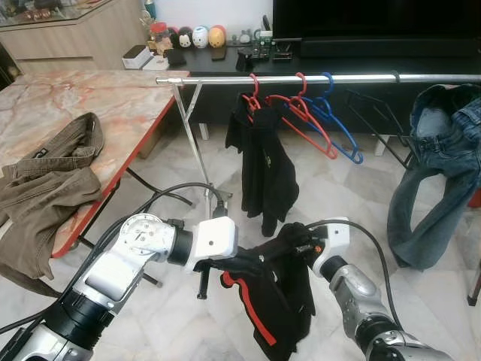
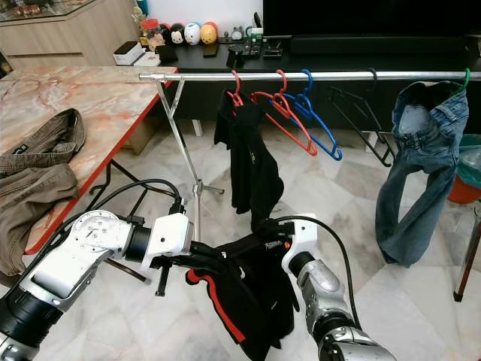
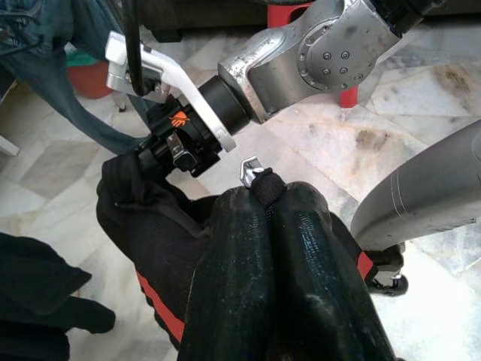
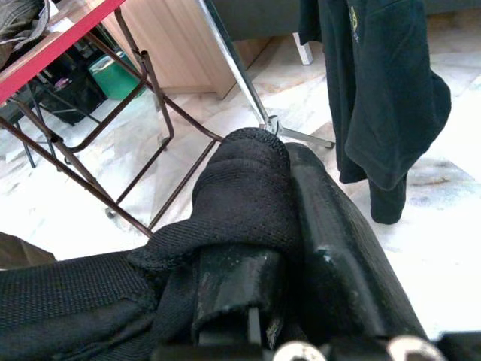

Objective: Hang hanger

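Item: black garment with red trim [image 1: 263, 304] — held between my two grippers, low over the marble floor [image 1: 173, 316], in front of the clothes rail [image 1: 316, 78] and well below it.
My left gripper [image 3: 263, 197] — fingers pressed together, pinching the garment's top edge, where a small metal tip [image 3: 248, 168] pokes out.
My right gripper [image 4: 263, 162] — fingers closed with black fabric draped over and caught between them.
On the rail: black shirt on red hanger [image 1: 263, 169], empty red hanger [image 1: 312, 124], blue hanger [image 1: 338, 128], jeans [image 1: 436, 173].
Left: marble-topped table [image 1: 98, 101] with brown trousers [image 1: 45, 188]
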Robot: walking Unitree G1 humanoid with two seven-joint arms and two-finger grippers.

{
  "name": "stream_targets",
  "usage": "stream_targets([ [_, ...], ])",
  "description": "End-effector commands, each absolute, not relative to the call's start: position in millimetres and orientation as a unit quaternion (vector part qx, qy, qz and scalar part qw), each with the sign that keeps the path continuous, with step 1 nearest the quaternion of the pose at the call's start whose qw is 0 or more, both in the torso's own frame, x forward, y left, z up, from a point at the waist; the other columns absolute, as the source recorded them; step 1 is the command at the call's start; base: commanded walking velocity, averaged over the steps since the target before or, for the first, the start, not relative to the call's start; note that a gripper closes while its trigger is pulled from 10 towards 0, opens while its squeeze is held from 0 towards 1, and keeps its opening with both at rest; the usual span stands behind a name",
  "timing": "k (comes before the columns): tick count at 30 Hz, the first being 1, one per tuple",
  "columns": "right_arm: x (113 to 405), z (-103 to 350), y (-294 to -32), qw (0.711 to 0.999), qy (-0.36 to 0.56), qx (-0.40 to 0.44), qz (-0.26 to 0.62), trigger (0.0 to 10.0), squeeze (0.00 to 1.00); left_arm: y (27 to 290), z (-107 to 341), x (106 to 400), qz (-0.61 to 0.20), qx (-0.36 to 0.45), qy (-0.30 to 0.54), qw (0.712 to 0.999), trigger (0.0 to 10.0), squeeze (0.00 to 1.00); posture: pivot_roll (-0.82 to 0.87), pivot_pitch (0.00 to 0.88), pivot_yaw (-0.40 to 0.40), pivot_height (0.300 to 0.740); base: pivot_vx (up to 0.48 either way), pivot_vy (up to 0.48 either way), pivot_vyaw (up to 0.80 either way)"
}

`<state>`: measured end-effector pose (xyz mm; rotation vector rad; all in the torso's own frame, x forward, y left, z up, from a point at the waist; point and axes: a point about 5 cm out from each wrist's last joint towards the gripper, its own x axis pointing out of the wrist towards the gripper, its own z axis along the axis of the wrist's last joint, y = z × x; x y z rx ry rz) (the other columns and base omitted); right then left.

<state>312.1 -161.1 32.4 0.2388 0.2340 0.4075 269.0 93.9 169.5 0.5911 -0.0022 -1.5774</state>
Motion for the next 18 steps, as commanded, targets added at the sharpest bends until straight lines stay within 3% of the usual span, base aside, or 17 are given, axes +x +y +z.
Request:
stream_targets([
  [1, 311.7, 32.2, -162.0, 0.965, 0.114, 0.131, 0.199, 0.0, 0.00, 95.8, 179.5, 270.0, -0.697, 0.264, -0.015, 0.667, 10.0, 0.00, 0.17, 0.036, 0.095, 0.740, 0.000, 0.000, 0.00],
  [12, 313.8, 35.5, -172.0, 0.971, 0.108, 0.113, 0.180, 0.0, 0.00, 96.6, 180.0, 271.6, -0.692, 0.265, -0.018, 0.671, 10.0, 0.00, 0.17, 0.040, 0.094, 0.740, 0.000, 0.000, 0.00],
  [18, 321.4, 45.3, -198.3, 0.993, 0.092, 0.037, 0.064, 0.0, 0.00, 97.4, 178.9, 273.2, -0.688, 0.267, -0.018, 0.674, 10.0, 0.00, 0.16, 0.040, 0.100, 0.740, 0.000, 0.000, 0.00],
])
